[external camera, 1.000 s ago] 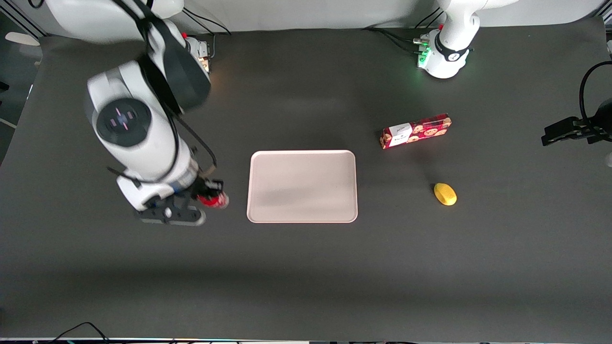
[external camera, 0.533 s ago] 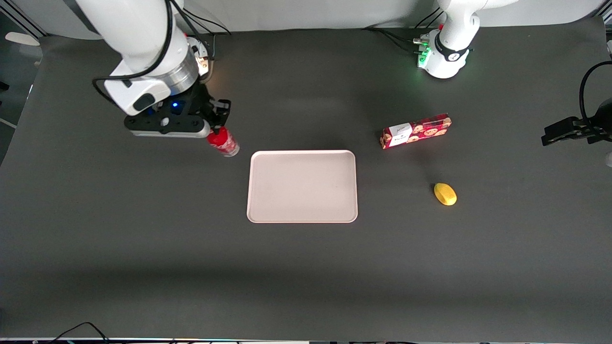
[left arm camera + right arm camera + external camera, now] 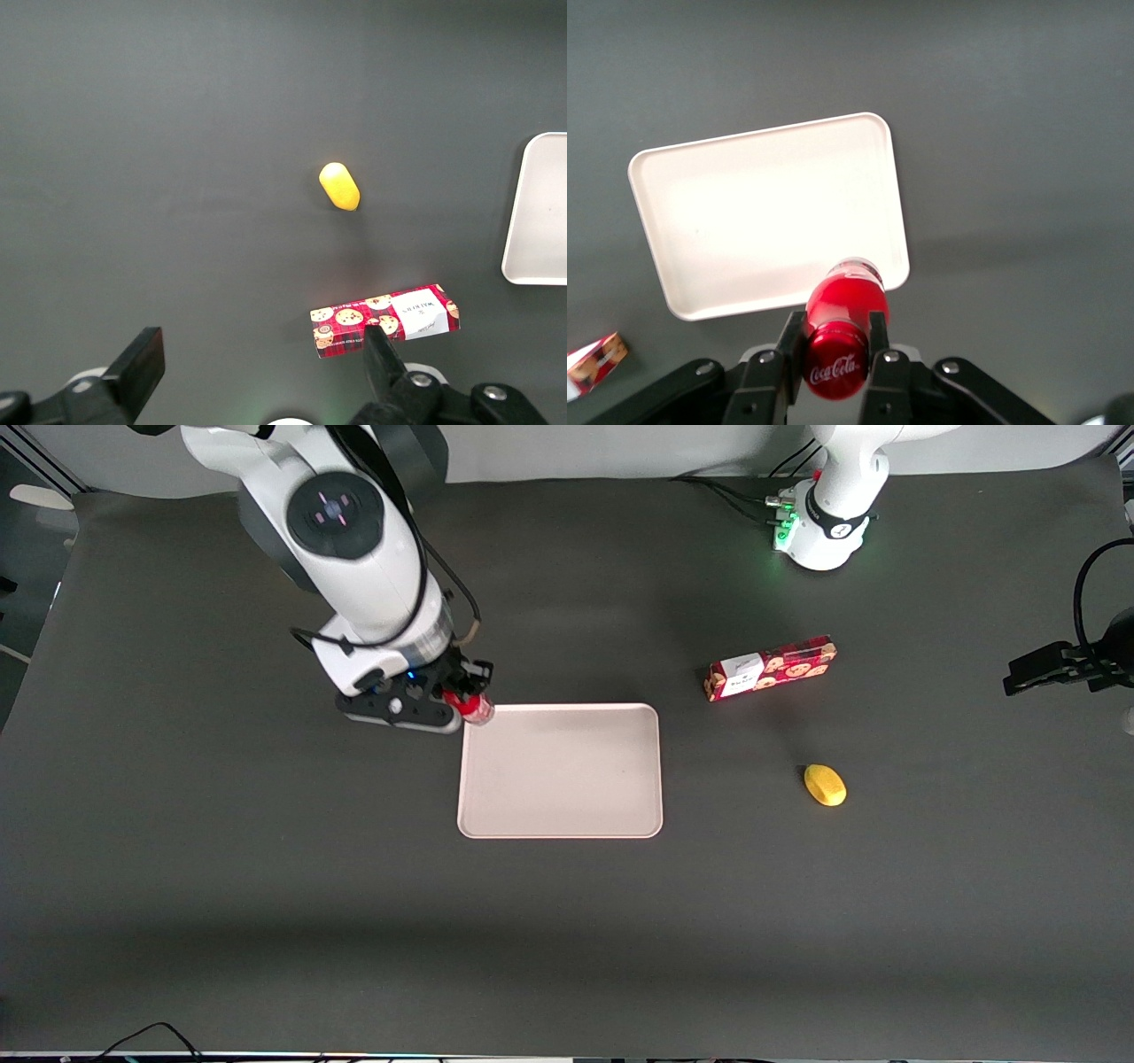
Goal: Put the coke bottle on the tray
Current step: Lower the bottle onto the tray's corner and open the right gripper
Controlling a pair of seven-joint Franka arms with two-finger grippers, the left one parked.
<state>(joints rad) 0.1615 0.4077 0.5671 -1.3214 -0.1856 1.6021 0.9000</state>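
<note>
My right gripper (image 3: pixel 461 698) is shut on the coke bottle (image 3: pixel 472 707), a small bottle with a red cap and red label. It holds the bottle in the air over the tray's corner that is farthest from the front camera, toward the working arm's end. The tray (image 3: pixel 560 771) is pale pinkish-beige, flat and bare. In the right wrist view the black fingers (image 3: pixel 792 341) clamp the bottle (image 3: pixel 843 332) at its cap, and its clear base hangs over the edge of the tray (image 3: pixel 762 208).
A long red cookie box (image 3: pixel 769 668) lies toward the parked arm's end of the table, also in the left wrist view (image 3: pixel 385 319). A yellow lemon-like object (image 3: pixel 825 785) lies nearer the front camera than the box.
The right gripper has carried the coke bottle away from the front camera, then sideways toward the tray, to the tray's corner.
</note>
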